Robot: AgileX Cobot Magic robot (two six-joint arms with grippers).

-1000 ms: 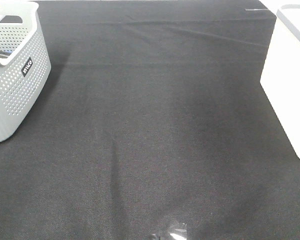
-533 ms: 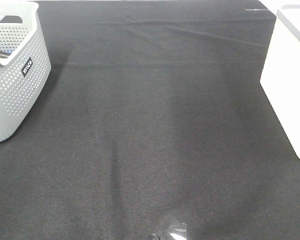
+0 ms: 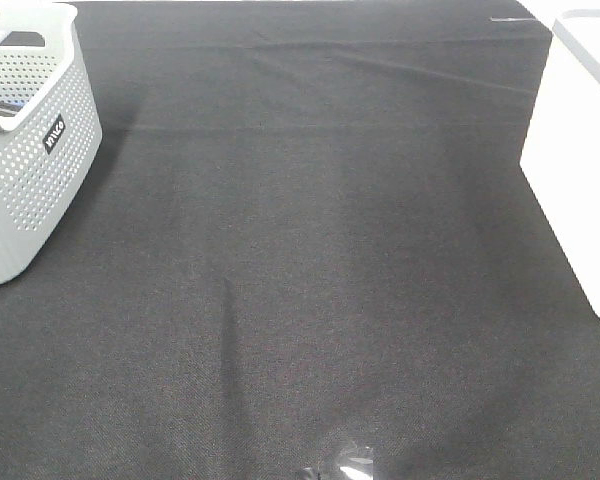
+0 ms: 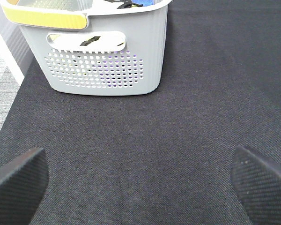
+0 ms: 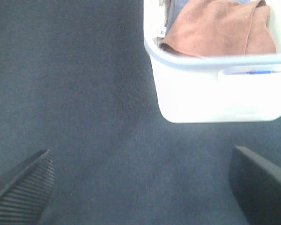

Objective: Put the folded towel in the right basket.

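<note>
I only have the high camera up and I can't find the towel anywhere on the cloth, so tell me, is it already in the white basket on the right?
Observer: Yes. The right wrist view shows a brown folded towel lying inside the white basket.
Operator: Is the right gripper holding anything?
Observer: No. The right gripper is open over bare black cloth, short of the basket.
Operator: And the left one?
Observer: The left gripper is open too, empty, facing the grey perforated basket.
</note>
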